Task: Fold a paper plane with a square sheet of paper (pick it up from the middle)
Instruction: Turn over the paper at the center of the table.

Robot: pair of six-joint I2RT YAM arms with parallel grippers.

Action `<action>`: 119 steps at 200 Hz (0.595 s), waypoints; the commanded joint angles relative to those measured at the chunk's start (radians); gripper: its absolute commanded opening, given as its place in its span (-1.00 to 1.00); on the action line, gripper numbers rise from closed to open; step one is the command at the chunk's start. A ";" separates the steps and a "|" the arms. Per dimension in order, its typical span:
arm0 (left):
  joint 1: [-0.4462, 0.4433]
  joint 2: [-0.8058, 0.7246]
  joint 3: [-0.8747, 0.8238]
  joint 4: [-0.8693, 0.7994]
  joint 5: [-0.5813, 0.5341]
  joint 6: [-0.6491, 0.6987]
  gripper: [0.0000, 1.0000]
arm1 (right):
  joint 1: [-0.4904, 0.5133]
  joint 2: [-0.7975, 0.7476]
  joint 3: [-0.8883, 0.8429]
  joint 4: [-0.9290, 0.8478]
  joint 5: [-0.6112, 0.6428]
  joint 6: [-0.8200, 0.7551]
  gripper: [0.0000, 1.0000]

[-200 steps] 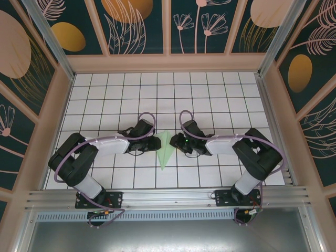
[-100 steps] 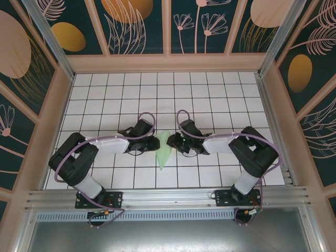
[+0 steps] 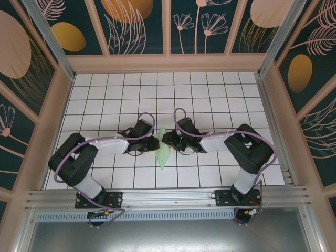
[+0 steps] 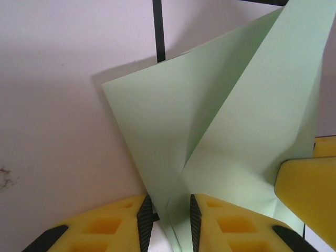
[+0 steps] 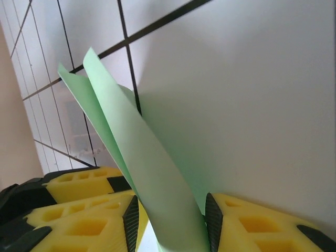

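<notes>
**Both grippers are at the half-folded dart mid-table**

The paper plane sits at the middle of the tiled table, wings being creased, I judge. Next: press evenly along the ridge. The left gripper and right gripper each stand part open at its paper.

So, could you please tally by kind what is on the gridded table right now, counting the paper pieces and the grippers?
Folded mint-green paper plane: 1
Grippers with yellow fingers, left gripper and right gripper, both part open at the paper: 2
Total: 3
</notes>
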 commanded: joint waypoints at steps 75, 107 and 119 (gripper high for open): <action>-0.008 0.044 -0.038 0.012 0.035 -0.005 -0.41 | -0.044 0.075 0.084 0.058 -0.081 -0.062 -0.11; -0.009 0.043 -0.041 0.014 0.035 -0.007 -0.41 | -0.043 0.045 0.046 0.066 -0.079 -0.065 -0.11; -0.009 0.042 -0.045 0.016 0.035 -0.008 -0.41 | -0.041 0.025 0.025 0.073 -0.080 -0.061 -0.12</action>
